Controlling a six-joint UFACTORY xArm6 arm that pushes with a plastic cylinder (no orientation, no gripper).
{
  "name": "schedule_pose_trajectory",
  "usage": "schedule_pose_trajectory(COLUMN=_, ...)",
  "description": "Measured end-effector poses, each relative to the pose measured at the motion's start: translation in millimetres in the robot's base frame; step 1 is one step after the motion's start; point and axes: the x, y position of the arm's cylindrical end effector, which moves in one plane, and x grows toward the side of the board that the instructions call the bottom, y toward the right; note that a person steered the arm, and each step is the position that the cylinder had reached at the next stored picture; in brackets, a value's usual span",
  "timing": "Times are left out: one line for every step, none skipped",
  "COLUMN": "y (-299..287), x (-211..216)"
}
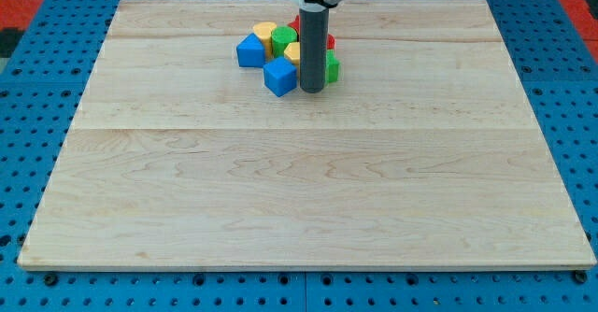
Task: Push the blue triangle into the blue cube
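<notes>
Blue pieces: blue triangle (250,51) and blue cube (279,76) seen near, gap unclear
Tip: my tip (312,91) placed just right of cube
End effector: plain rod, no jaws to open or close
Progress: push judged unfinished

Robotics lab bench, tabletop pushing rig.

Pale wooden board (308,181) sits on a blue pegboard base (37,163) w/ regular hole grid, red panels at 11 and 1 o'clock corners. Dark rod from a robot arm comes down at 12 o'clock, my tip (312,91) beside small coloured toy blocks (280,55). No household items visible; purpose-built test setup.
</notes>
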Motion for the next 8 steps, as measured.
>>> schedule_pose_trajectory(y=3, x=10)
schedule_pose_trajectory(y=1, x=36)
schedule_pose_trajectory(y=-42, x=36)
schedule_pose_trajectory(y=-124, x=23)
schedule_pose_trajectory(y=-161, x=-24)
schedule_pose_trajectory(y=-161, x=-86)
schedule_pose_trajectory(y=-135, x=-114)
schedule_pose_trajectory(y=-93, x=-106)
